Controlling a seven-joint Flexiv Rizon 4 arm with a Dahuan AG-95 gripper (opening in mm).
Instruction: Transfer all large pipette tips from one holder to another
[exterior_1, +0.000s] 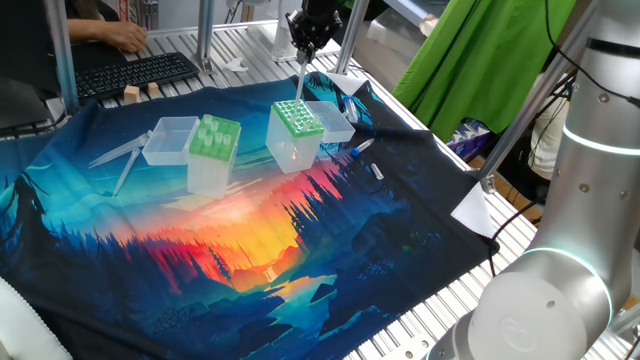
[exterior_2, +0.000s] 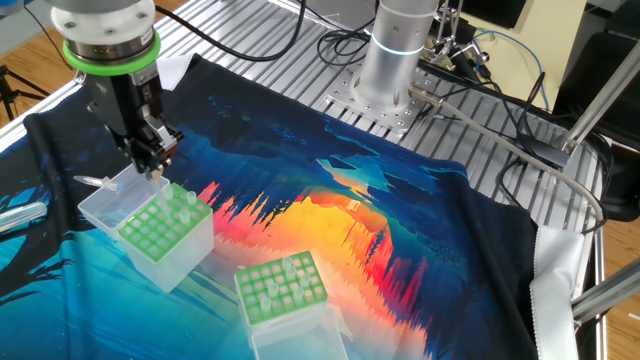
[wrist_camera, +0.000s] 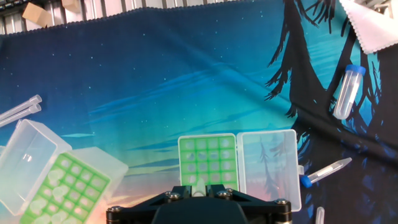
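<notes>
My gripper (exterior_1: 304, 52) hangs above the darker green, dotted holder (exterior_1: 297, 120) and is shut on a clear large pipette tip (exterior_1: 301, 76) that points down at its top plate. In the hand view the tip (wrist_camera: 199, 183) shows between the jaws, directly over that holder (wrist_camera: 208, 158). The other fixed view has the gripper (exterior_2: 152, 160) over the holder's (exterior_2: 160, 230) far edge, with a few tips (exterior_2: 185, 203) standing in it. The light-green holder (exterior_1: 214, 140) stands to the left with several tips (exterior_2: 283, 282) upright in it.
Each holder's clear lid lies open beside it (wrist_camera: 267, 165) (wrist_camera: 28, 158). A blue-capped tube (wrist_camera: 347, 91), a smaller tube (wrist_camera: 324, 170) and a white cloth (wrist_camera: 373, 25) lie to the right. Two thin tubes (wrist_camera: 18, 109) lie left. A keyboard (exterior_1: 135, 72) sits beyond the mat.
</notes>
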